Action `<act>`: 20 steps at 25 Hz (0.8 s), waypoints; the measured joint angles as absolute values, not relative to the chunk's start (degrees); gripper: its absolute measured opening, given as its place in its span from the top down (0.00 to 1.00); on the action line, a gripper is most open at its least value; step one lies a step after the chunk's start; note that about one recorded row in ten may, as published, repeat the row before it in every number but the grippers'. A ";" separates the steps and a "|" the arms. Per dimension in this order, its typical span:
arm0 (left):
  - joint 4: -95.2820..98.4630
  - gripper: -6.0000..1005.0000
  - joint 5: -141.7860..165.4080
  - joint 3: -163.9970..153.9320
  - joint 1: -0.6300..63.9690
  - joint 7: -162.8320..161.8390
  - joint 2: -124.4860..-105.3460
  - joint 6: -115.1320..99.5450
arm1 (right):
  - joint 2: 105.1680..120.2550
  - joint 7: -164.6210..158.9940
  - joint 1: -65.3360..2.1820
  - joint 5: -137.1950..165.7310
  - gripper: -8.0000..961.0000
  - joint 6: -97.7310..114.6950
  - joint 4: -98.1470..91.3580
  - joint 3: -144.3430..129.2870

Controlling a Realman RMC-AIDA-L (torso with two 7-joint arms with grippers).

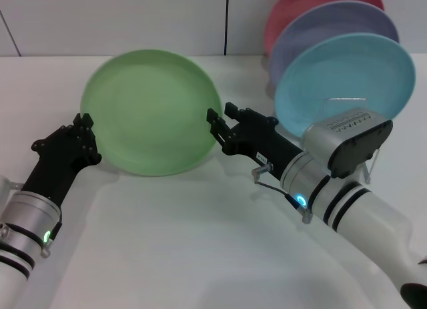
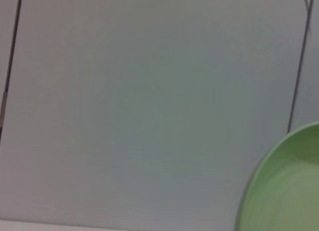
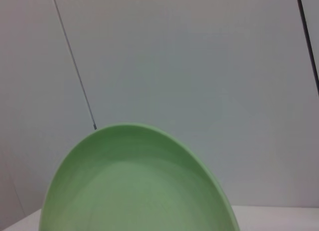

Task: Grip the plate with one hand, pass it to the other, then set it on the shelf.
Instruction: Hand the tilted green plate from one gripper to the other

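1. The left gripper (image 1: 85, 130), black on a slim silver-white arm with a green light, reaches in from the desk's near left corner; its jaws are clamped on the left rim of the green plate (image 1: 150, 111).
2. The green plate is held tilted up off the white desk (image 1: 200, 242), between the two grippers, toward the desk's far edge.
3. The right gripper (image 1: 215, 125) is at the plate's right rim; its fingers are still part open and do not yet grip the rim. Its thick white arm carries a boxy module and a blue light.
4. Near the far right corner, a light blue plate (image 1: 347, 75), a lavender plate (image 1: 333, 25) and a pink plate (image 1: 307, 2) stand on edge in the wire rack (image 1: 347, 99), which the right arm largely hides.
5. A pale panelled wall (image 2: 149, 91) with dark seams backs the desk.
6. Both wrist views show only part of the green plate; neither shows its own fingers.
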State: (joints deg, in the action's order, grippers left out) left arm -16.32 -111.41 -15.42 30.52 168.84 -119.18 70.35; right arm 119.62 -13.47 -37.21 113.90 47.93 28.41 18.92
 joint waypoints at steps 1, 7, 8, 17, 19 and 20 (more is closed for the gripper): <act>-16.33 0.96 -111.39 -15.40 30.52 168.83 -119.18 70.29 | 119.62 -13.45 -37.28 113.90 0.60 47.80 28.41 18.96; -16.35 0.96 -111.35 -15.38 30.51 168.83 -119.18 70.63 | 119.59 -13.43 -37.49 113.90 0.62 47.68 28.29 19.19; -16.35 0.96 -111.35 -15.38 30.50 168.83 -119.18 70.67 | 119.58 -13.42 -37.50 113.90 0.62 47.60 28.24 19.35; -16.35 0.96 -111.35 -15.38 30.42 168.83 -119.18 70.74 | 119.53 -13.33 -37.69 113.90 0.72 47.19 28.21 19.74; -16.35 0.96 -111.35 -15.38 30.41 168.83 -119.18 70.77 | 119.53 -13.33 -37.78 113.90 0.73 47.19 28.21 19.79; -16.35 0.96 -111.34 -15.38 30.41 168.83 -119.18 70.78 | 119.53 -13.32 -37.83 113.90 0.74 47.19 28.21 19.80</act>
